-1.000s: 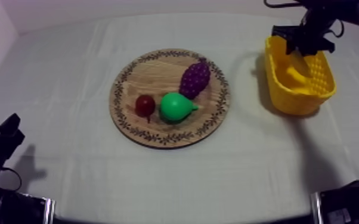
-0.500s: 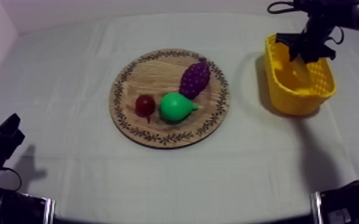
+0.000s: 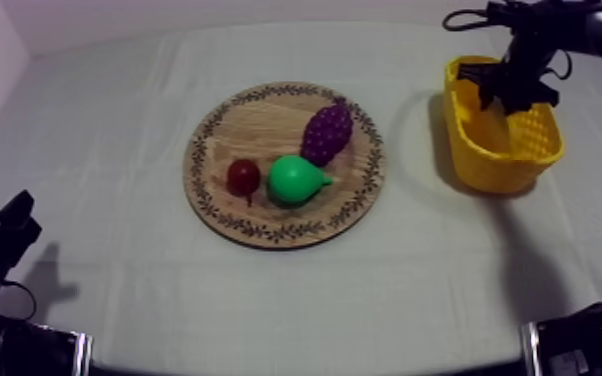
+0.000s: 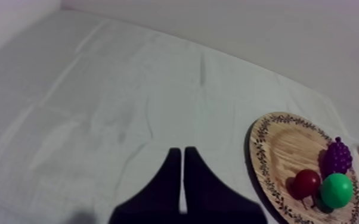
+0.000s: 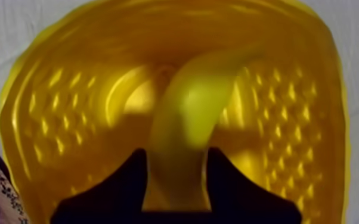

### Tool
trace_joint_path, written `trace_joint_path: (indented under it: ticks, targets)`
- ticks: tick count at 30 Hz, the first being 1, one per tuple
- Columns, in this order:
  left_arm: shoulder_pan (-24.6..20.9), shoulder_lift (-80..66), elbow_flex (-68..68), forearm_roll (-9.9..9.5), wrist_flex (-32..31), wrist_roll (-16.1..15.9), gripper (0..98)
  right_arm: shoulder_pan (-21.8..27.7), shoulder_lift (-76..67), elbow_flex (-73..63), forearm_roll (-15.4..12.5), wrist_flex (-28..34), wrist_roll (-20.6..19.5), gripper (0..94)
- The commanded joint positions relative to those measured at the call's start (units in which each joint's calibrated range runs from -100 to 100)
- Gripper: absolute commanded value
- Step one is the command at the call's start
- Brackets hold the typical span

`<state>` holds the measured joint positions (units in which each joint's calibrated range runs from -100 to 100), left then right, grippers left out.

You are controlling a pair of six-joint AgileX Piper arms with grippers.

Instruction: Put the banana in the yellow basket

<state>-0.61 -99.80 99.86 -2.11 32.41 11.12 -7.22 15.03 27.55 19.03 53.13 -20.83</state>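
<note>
Spotted the round wooden board (image 3: 265,115) mid-table, the yellow basket (image 3: 468,150) well apart at its right. Caught the right gripper (image 5: 176,152) down in that basket, part open over the banana (image 5: 191,113). Found the left gripper (image 4: 182,152) low at the left, fingers pressed together. Noted grapes (image 3: 327,132), pear (image 3: 295,178), small red fruit (image 3: 243,177) on the board.
</note>
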Motion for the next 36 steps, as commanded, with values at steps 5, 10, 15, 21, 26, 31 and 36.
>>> trace_joint_path:
  ticks: [5, 10, 15, 21, 26, 31, 36]
  targets:
    - [0.0, 0.0, 0.0, -0.02, 0.0, 0.0, 0.1, -0.1, -0.3, 0.4, -0.1, 0.0, -0.2, 34.5]
    - [0.0, 0.0, 0.0, -0.02, 0.0, 0.0, 0.1, 0.0, -0.9, 0.5, -0.4, -0.4, 0.2, 27.6]
    - [0.0, 0.0, 0.0, -0.02, 0.0, 0.0, 0.1, 0.2, -2.0, 0.8, -0.2, -1.1, -0.1, 21.1]
    - [0.0, 0.0, 0.0, -0.02, 0.0, 0.0, 0.1, 0.5, -6.5, 2.7, 1.0, -3.1, -0.5, 15.2]
    - [0.0, 0.0, 0.0, -0.02, 0.0, 0.0, 0.1, 2.0, -16.0, 9.1, 1.8, -8.0, -0.5, 11.3]
    - [0.0, 0.0, 0.0, -0.02, 0.0, 0.0, 0.1, 4.5, -30.7, 24.5, 3.0, -17.6, -1.6, 6.1]
    - [0.0, 0.0, 0.0, -0.02, 0.0, 0.0, 0.1, 6.0, -46.8, 39.1, 3.0, -23.6, -0.9, 1.5]
